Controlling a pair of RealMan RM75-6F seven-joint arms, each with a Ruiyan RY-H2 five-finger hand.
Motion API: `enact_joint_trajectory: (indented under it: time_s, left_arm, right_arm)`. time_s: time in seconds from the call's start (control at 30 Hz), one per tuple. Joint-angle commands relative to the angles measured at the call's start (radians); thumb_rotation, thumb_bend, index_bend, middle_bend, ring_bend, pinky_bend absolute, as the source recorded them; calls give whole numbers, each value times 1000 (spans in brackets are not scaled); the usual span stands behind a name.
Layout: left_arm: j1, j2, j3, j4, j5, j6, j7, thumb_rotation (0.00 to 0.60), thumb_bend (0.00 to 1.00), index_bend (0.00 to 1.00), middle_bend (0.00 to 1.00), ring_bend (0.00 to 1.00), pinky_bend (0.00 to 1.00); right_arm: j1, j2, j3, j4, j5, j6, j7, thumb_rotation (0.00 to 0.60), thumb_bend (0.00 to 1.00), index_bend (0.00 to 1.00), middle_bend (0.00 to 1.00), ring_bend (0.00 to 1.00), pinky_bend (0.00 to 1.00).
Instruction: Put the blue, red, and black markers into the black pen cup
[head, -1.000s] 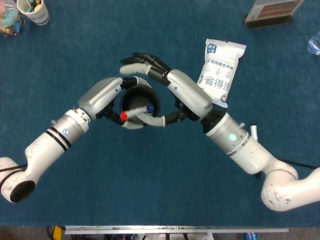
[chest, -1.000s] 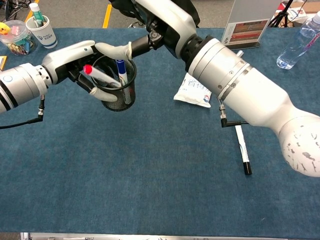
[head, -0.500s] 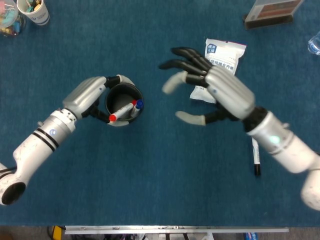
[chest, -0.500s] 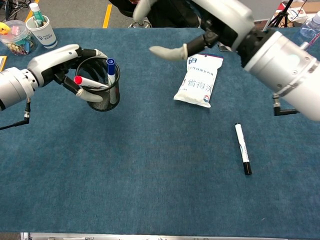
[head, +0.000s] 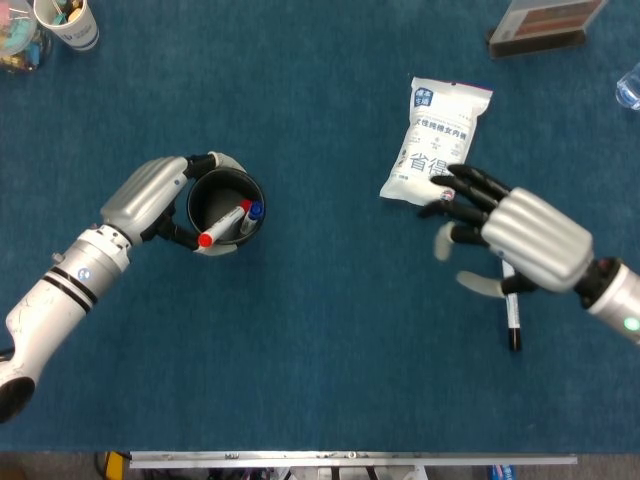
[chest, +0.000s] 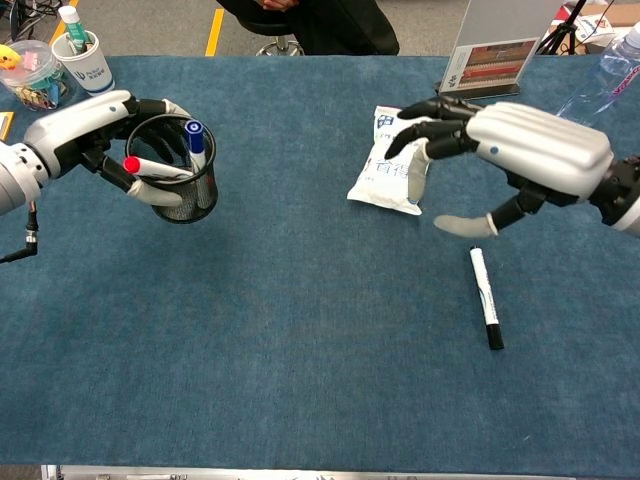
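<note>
The black mesh pen cup (head: 226, 205) (chest: 183, 182) is held above the table at the left, gripped around its wall by my left hand (head: 150, 196) (chest: 92, 128). Inside it lean the red-capped marker (head: 222, 225) (chest: 150, 170) and the blue-capped marker (head: 252, 214) (chest: 194, 143). The black marker (head: 512, 325) (chest: 486, 297) lies flat on the blue cloth at the right. My right hand (head: 515, 246) (chest: 510, 150) hovers above the marker's upper end, fingers spread and holding nothing.
A white packet (head: 438, 138) (chest: 396, 162) lies just left of my right hand. A paper cup (head: 68, 22) (chest: 84, 58) and a clear tub (chest: 32, 76) stand at the far left, a sign holder (head: 545, 25) (chest: 495, 55) and water bottle (chest: 602, 85) at the far right.
My right hand left the cup and swung right and down over the black marker. My left hand drew the cup, with both markers in it, further left.
</note>
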Motion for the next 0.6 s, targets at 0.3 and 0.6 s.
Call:
enact_joint_trajectory:
  time_s: [0.3,0.6]
  left_arm:
    - [5,6,-1,-1,-4,-6,3,600,60,319,323,337,327]
    - [6,-1,-4,5,-1,-11,0,600,60,319,323,337,327]
  right_arm:
    - [-43,-37,-118,170,-119,30,-54,600,261,510,260,69,41]
    - [-75,-93,-163,338,-199,99,-123,600,225,518,260,69,42]
